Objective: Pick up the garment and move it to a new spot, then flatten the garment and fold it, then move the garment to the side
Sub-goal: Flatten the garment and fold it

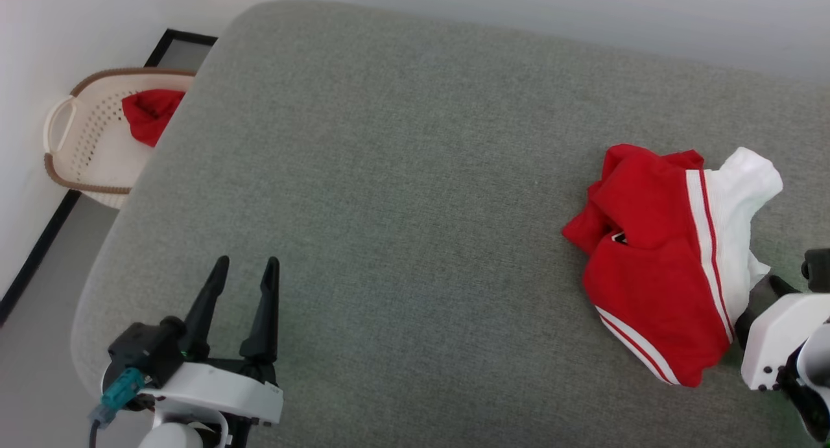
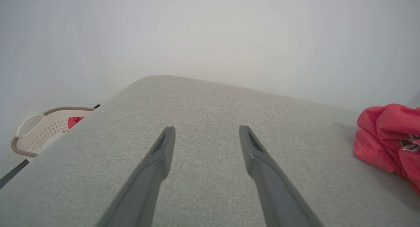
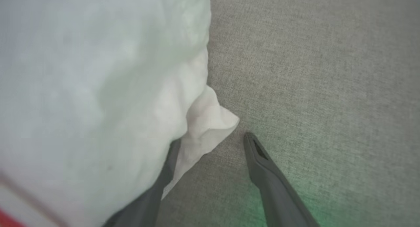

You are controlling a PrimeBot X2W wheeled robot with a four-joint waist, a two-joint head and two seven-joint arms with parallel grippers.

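Cushion top [image 1: 402, 176], grey woven fabric, took up most of the head view. It was bare across centre and left, so there was plenty of room to carry leftward. Garment [image 1: 655, 253] lay bunched at the right side, with the red body toward centre and the white sleeve section outward. Its long axis ran roughly near-to-far, slightly slanted. Laundry basket [image 1: 130, 73] sat on the floor off the far-left corner, with a plain red cloth [image 1: 150, 114] inside. Left gripper [image 1: 249, 261] hung near the front-left edge, fingers spread, empty, well apart from the garment. Right gripper [image 3: 212, 138] was at the white edge, fingers spread, one hidden by the white cloth and a cloth corner between them, nothing pinched yet. Right arm was clearly nearer, so likely the one to grab.
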